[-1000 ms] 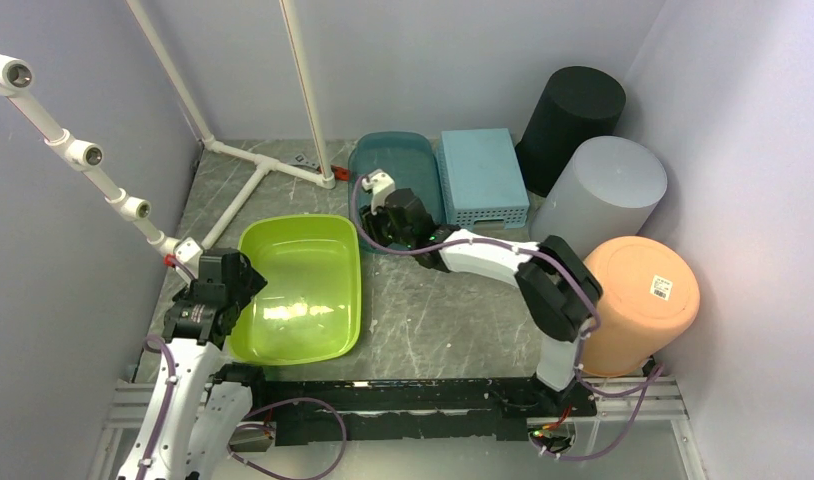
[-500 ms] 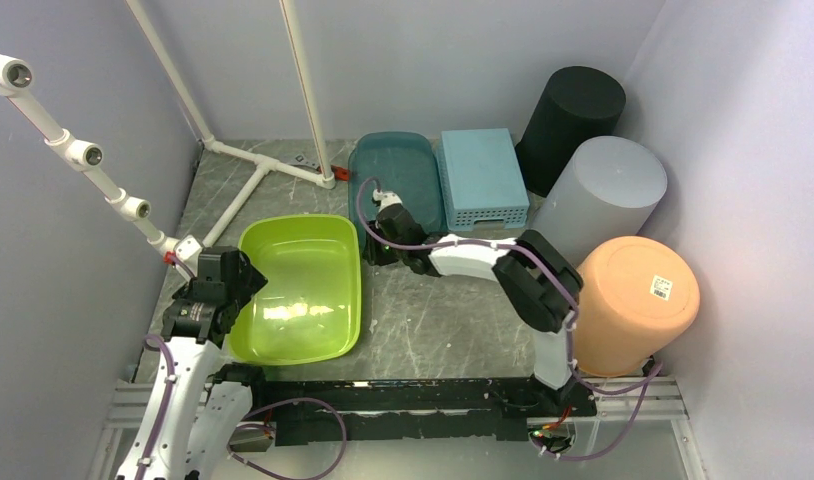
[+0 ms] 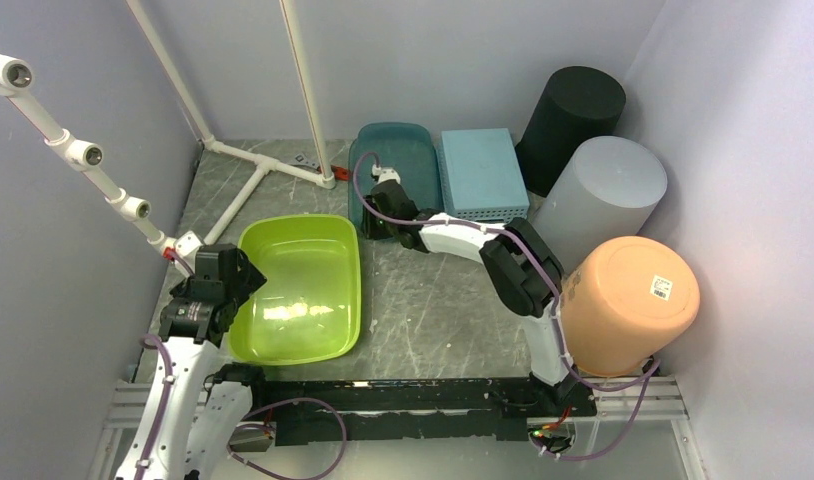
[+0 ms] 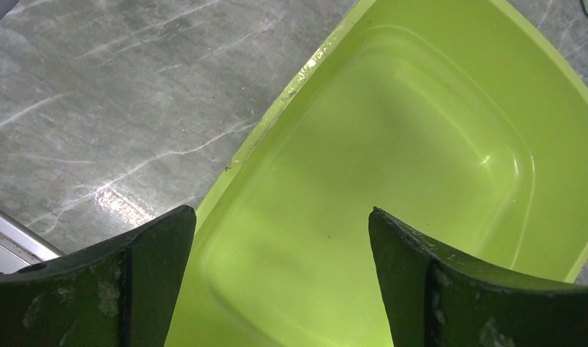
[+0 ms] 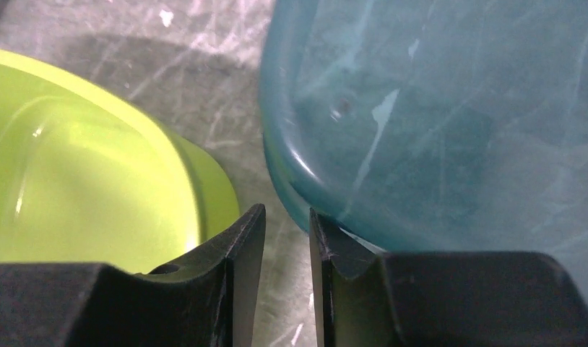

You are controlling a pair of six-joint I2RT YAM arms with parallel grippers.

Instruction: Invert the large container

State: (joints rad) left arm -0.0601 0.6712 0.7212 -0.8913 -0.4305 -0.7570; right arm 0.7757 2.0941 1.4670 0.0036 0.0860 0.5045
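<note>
Far left, a white pipe frame slants along the wall, with further pipes standing and lying at the back corner. Left gripper: jaws spread wide and holding nothing, poised over the left rim of the green tub with one finger above the table and the other above the tub's hollow. Green tub: judged to be the large container, being the bigger of the two tubs. It lies flat on the table in the left half, just ahead of the left arm, open side up and with nothing in it. Teal tub: smaller, set behind and to the right of the green one, close to it but apart. Right gripper: reached out low to the near left corner of the teal tub, jaws parted by a narrow gap through which bare table shows. The tub's edge sits just beyond the fingertips, and no hold on it can be seen. Light blue basket: bottom up, just beside the teal tub. Black bin, grey bin, peach bin: ranked along the right wall, the peach one tilted with a label on its base. Progress: none to record. The green tub is neither gripped nor lifted; seizing a rim, tipping it over and setting it down rim-first all remain.
</note>
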